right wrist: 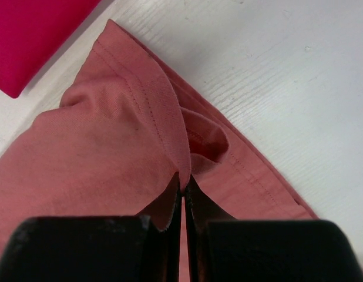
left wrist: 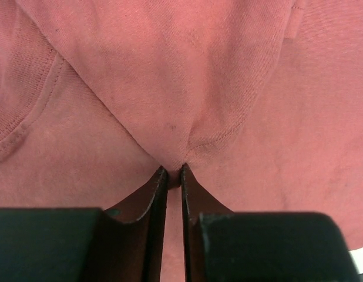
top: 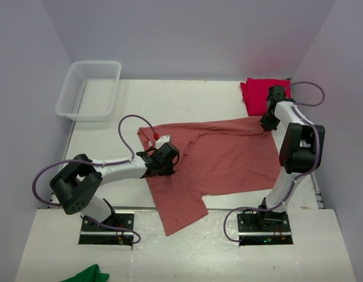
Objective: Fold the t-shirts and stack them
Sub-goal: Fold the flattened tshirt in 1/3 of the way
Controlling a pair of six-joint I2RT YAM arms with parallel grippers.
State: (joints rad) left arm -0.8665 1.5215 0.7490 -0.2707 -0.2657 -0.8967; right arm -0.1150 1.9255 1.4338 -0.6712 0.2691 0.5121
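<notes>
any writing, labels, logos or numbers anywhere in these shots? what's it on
No readable text in any view.
salmon t-shirt: plain fabric, no print or tag showing.
crimson t-shirt: plain, no print showing.
white basket: no marking visible.
green cloth: plain.
Arm bases: any markings are too small to read.

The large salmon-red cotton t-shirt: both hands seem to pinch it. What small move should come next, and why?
Probably lift both hands slightly together. The left hand pinches a ridge of the large salmon-red cotton t-shirt and the right hand pinches its hemmed corner, while the rest lies flat on the white table, so cloth must clear it before folding.
</notes>
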